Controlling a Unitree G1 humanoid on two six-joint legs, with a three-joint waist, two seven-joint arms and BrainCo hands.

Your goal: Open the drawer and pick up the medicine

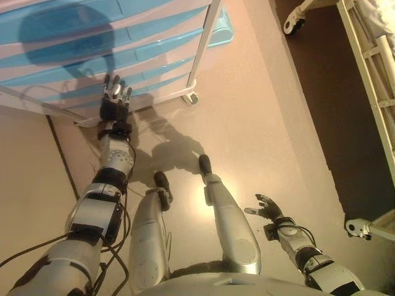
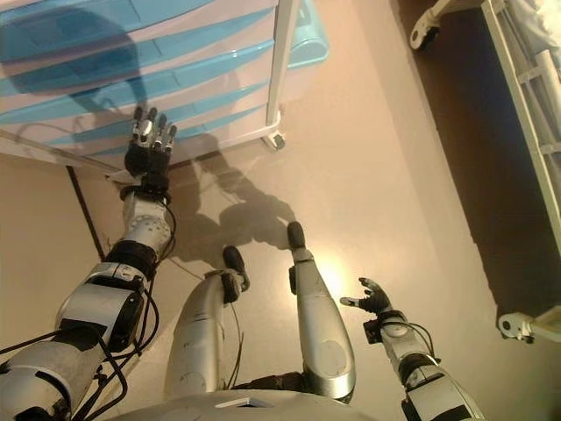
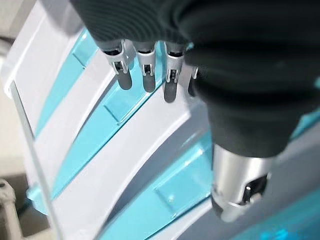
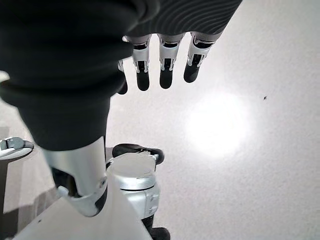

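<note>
A white drawer cabinet [image 1: 92,55] with translucent blue drawer fronts stands on casters at the top left; all its drawers are shut. My left hand [image 1: 115,98] is open, fingers straight, raised just in front of the lower drawers without touching them. In the left wrist view the fingers [image 3: 145,75] point at a blue drawer front with a recessed handle [image 3: 120,102]. My right hand [image 1: 266,208] is open and empty, low over the floor at the lower right. No medicine is visible.
A caster [image 1: 191,97] of the cabinet stands on the beige floor. A white metal-framed bed or cart [image 1: 370,68] on wheels runs along the right over a dark floor strip, with casters at the top [image 1: 294,24] and lower right [image 1: 357,227].
</note>
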